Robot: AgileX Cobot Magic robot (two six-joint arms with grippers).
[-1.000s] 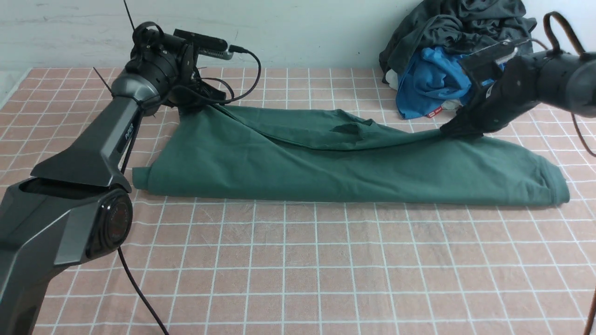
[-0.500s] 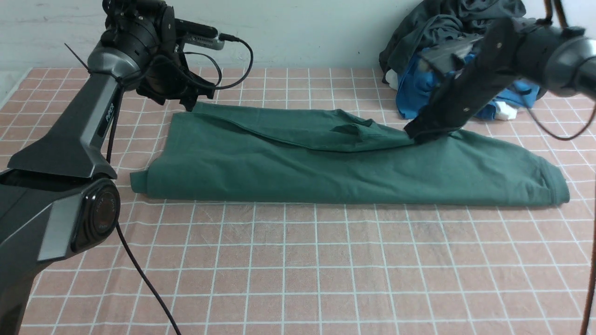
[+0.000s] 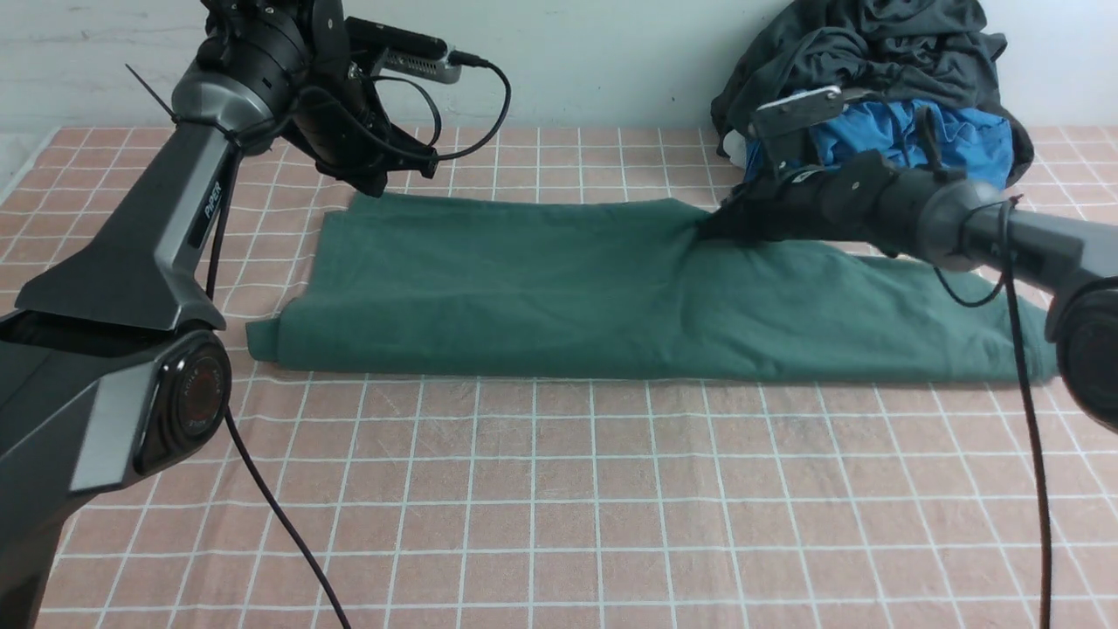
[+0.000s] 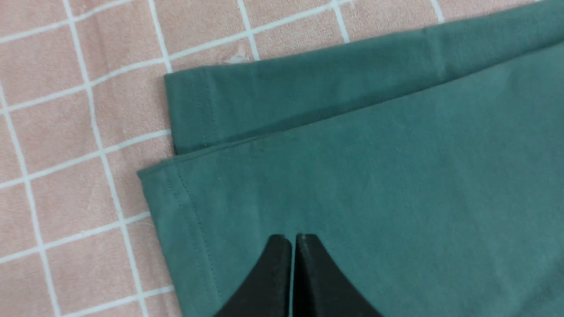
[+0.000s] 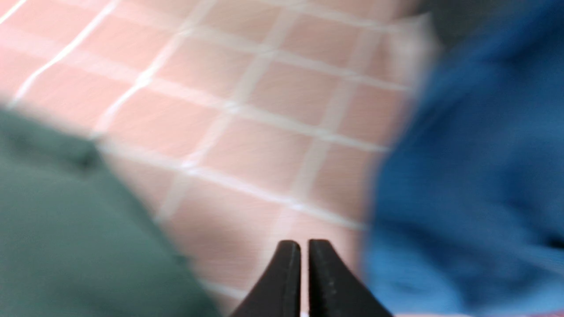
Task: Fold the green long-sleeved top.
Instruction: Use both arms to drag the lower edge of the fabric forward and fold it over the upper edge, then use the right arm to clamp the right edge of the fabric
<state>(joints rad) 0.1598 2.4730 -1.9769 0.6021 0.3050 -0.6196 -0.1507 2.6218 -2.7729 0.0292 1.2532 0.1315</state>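
Note:
The green long-sleeved top (image 3: 559,288) lies flat as one long folded band across the middle of the checked tablecloth, with no logo or tag showing. My left gripper (image 3: 377,182) hovers just above the band's far left corner. In the left wrist view this gripper (image 4: 294,237) is shut and empty over the green cloth (image 4: 374,176), close to two stacked hem edges. My right gripper (image 3: 709,229) sits low at the band's far edge, right of centre. In the blurred right wrist view it (image 5: 304,242) is shut on nothing, above bare tablecloth between the top (image 5: 57,229) and blue fabric.
A pile of a dark grey garment (image 3: 873,44) and a bright blue garment (image 3: 908,135) lies at the back right against the wall, right behind my right arm. The pink checked tablecloth (image 3: 559,507) covers the table. Cables trail from both arms.
Both grippers have shut, and the top's raised fold now lies flat. The right arm has swung left and down. The left gripper has shut and shifted slightly right.

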